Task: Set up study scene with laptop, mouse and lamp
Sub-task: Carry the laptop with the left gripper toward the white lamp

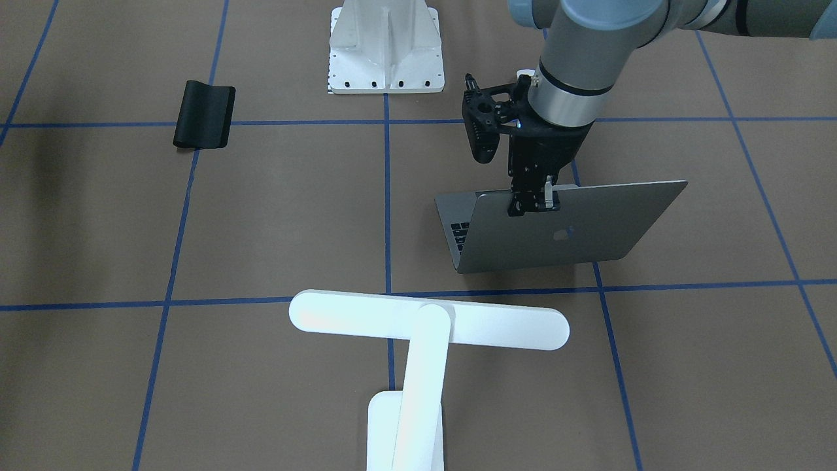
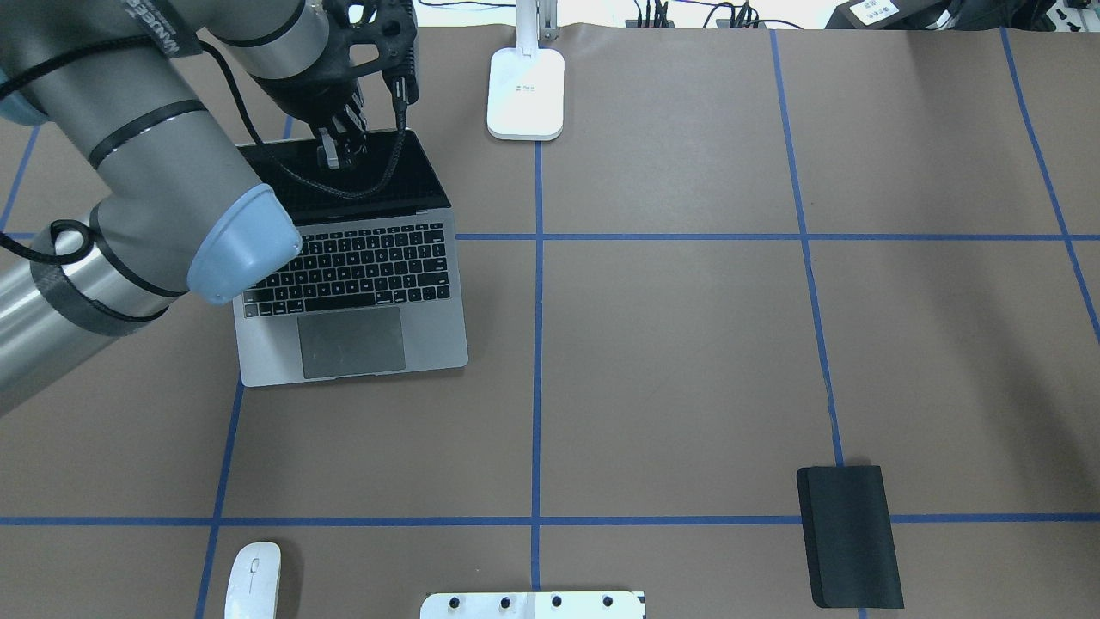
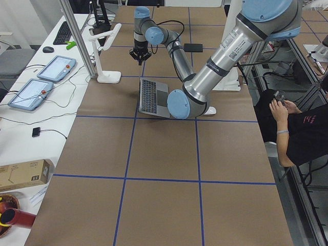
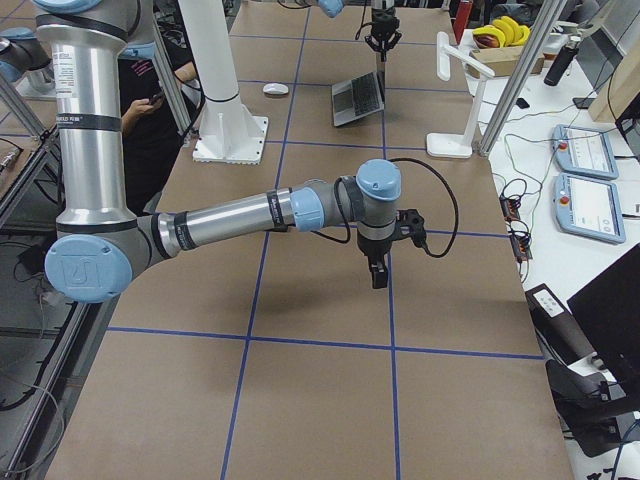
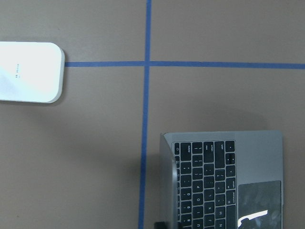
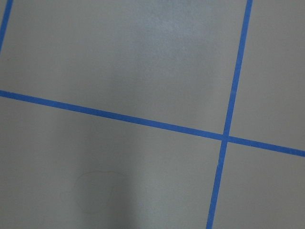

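The grey laptop (image 2: 378, 344) stands open on the table's left half, its lid (image 1: 575, 226) raised with the logo facing away from the robot. My left gripper (image 1: 533, 196) comes down from above and is shut on the lid's top edge, one finger on each face. In the left wrist view the lid shows edge-on beside the keyboard (image 5: 205, 186). The white mouse (image 2: 252, 580) lies near the robot's edge, left of the pedestal. The white lamp (image 1: 428, 320) stands at the far side, its base (image 2: 526, 93) right of the laptop. My right gripper (image 4: 378, 275) hangs over bare table; open or shut, I cannot tell.
A black pad (image 2: 849, 537) lies on the robot's right side. The white bolted pedestal (image 1: 386, 49) stands at the robot's edge in the middle. A seated person (image 3: 292, 128) is beside the table. Tablets and cables lie on a side table (image 3: 31, 92).
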`<state>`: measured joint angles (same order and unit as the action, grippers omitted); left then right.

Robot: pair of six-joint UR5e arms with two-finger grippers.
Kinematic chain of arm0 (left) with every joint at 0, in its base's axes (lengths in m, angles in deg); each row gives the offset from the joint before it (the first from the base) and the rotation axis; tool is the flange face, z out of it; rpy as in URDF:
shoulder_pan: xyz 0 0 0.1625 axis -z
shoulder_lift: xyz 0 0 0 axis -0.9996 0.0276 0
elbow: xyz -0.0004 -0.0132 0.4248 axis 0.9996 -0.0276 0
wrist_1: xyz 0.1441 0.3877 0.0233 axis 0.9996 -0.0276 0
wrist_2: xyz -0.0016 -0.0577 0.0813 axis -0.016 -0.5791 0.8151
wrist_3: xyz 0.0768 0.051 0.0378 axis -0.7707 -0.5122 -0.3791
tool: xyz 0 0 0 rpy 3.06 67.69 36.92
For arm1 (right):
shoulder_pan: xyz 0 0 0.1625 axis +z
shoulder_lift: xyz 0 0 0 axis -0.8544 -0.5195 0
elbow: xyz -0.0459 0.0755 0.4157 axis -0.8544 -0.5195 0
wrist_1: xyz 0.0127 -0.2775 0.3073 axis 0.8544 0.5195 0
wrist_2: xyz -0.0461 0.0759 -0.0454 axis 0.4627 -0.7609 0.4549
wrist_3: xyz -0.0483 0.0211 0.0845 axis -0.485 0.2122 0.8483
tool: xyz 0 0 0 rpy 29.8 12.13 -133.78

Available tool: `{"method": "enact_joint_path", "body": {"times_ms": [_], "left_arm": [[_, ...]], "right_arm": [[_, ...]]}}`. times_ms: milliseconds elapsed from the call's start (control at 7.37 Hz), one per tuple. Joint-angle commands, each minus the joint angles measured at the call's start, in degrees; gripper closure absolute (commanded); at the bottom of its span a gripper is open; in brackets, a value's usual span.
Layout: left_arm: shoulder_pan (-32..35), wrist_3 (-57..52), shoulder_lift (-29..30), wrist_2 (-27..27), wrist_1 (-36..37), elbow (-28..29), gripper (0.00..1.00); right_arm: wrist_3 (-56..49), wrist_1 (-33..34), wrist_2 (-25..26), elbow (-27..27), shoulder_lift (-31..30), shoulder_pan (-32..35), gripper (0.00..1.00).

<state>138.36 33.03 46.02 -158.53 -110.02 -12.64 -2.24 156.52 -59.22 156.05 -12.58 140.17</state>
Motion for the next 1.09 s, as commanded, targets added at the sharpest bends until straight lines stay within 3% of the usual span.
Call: {"method": "enact_joint_path", "body": {"times_ms": [0, 136, 678, 950], "left_arm": [[-1.5, 0.3, 0.5, 0.2, -8.3, 6.5, 1.0], [-1.6, -0.1, 1.9, 0.3, -8.8, 8.8, 1.0], [-1.7, -1.4, 5.3, 3.2, -8.8, 8.8, 1.0], [-1.7, -3.5, 7.1, 3.3, -13.5, 14.1, 1.0]], "right_arm": [[6.7, -0.2, -4.1, 2.1, -2.4, 0.0, 0.0], [8.0, -0.2, -4.4, 3.0, -2.4, 0.0, 0.0], [8.1, -0.1, -4.5, 2.8, -2.8, 0.0, 0.0], [8.1, 0.0, -4.5, 2.7, -2.8, 0.0, 0.0]]}}
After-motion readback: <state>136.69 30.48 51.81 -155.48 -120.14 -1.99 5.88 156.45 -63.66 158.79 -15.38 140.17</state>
